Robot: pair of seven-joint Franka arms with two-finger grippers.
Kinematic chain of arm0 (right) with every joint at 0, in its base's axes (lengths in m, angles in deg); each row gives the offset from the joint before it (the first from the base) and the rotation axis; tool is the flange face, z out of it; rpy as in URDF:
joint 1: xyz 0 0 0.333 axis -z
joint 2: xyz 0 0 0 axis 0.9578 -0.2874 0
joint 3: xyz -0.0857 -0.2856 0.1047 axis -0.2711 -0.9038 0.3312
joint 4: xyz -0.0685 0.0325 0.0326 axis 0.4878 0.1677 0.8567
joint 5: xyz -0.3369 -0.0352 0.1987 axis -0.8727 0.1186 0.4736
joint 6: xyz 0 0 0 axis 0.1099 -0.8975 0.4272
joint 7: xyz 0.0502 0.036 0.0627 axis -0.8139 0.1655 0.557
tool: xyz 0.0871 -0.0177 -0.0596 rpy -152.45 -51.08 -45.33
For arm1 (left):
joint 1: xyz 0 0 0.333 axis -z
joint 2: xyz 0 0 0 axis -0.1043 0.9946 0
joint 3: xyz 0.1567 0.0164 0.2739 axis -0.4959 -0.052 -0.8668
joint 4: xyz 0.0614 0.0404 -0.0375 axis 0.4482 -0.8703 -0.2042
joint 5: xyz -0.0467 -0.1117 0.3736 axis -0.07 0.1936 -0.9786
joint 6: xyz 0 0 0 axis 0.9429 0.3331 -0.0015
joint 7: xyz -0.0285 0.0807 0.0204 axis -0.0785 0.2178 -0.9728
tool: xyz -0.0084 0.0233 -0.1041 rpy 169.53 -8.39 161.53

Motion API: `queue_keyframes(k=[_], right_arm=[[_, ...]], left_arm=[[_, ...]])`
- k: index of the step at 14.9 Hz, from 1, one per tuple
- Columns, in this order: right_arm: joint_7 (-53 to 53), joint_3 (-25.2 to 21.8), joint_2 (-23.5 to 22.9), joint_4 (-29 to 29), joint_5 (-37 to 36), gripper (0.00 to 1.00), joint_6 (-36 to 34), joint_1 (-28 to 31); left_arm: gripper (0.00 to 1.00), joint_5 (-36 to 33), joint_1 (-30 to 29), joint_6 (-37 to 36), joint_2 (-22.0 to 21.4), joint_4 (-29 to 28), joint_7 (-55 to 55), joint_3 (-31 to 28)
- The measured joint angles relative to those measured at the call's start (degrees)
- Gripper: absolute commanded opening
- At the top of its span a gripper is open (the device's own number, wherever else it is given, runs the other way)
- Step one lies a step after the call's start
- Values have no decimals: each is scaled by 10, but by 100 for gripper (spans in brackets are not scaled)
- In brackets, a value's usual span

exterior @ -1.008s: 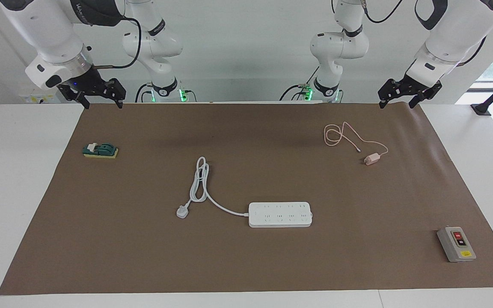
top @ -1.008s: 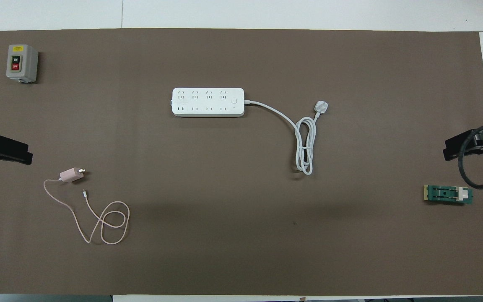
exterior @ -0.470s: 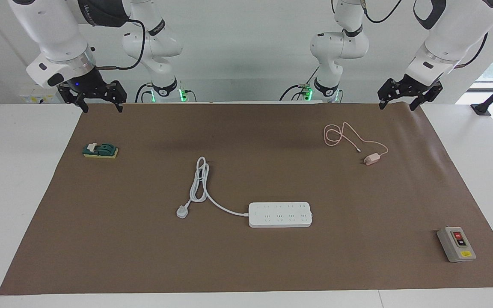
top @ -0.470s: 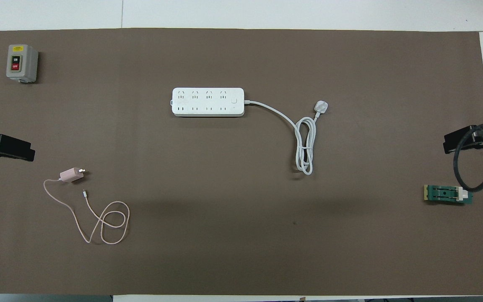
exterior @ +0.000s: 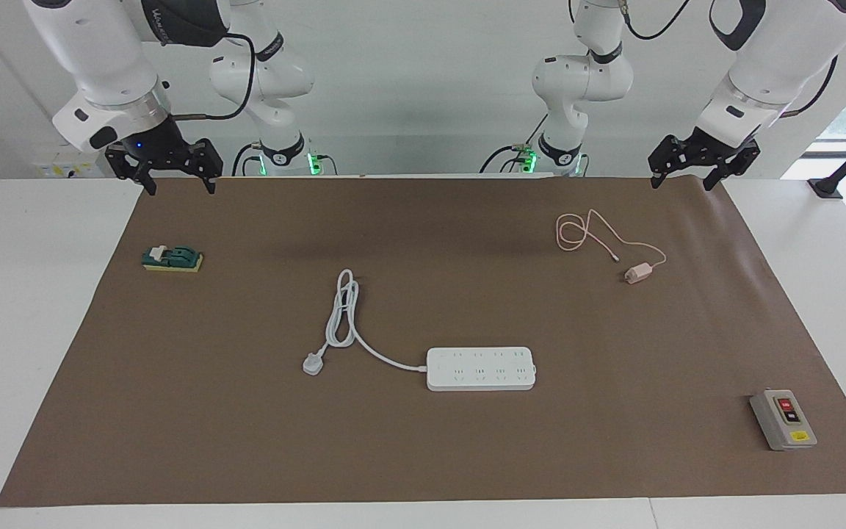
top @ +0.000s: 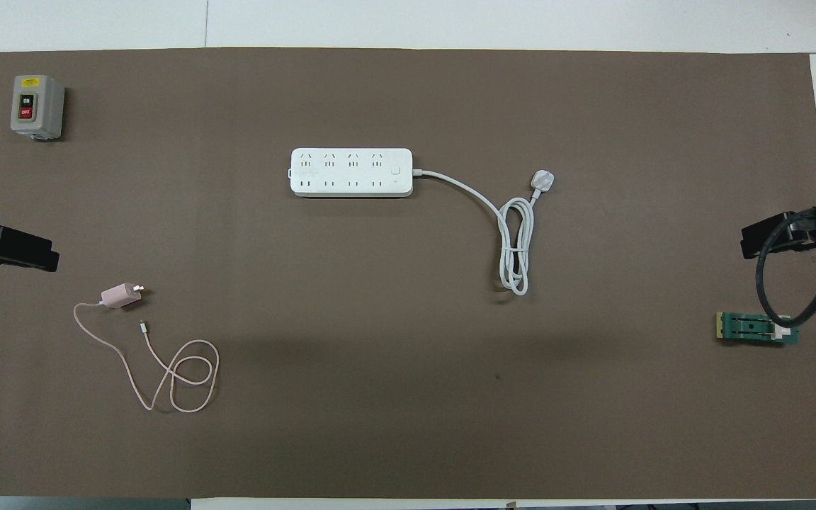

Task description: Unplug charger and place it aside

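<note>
Your charger (exterior: 637,274) already lies unplugged on the brown mat (exterior: 423,441), well apart from the power strip (exterior: 481,368) and nearer the robots, toward the left arm's end, so the task looks done. The left gripper (exterior: 689,173) and right gripper (exterior: 178,178) both hang with fingers spread, holding nothing. Next you need only park the arms. Count: one charger, one power strip, one switch box (exterior: 783,419), one green knife switch (exterior: 172,258).

You have a white table (exterior: 26,308) covered by a brown mat (exterior: 423,455). On the mat lie the charger (exterior: 637,274), a power strip (exterior: 480,368), a grey switch box (exterior: 783,419) and a green knife switch (exterior: 172,258).
</note>
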Motion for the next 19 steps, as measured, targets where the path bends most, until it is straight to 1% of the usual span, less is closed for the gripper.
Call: queue_keyframes(k=[10, 19], right_arm=[[0, -19, -4, -1, 0, 100, -9, 1], [0, -19, -4, -2, 2, 100, -10, -2]], left_arm=[[100, 0, 0, 0, 0, 0, 0, 9], [100, 0, 0, 2, 0, 0, 0, 9]])
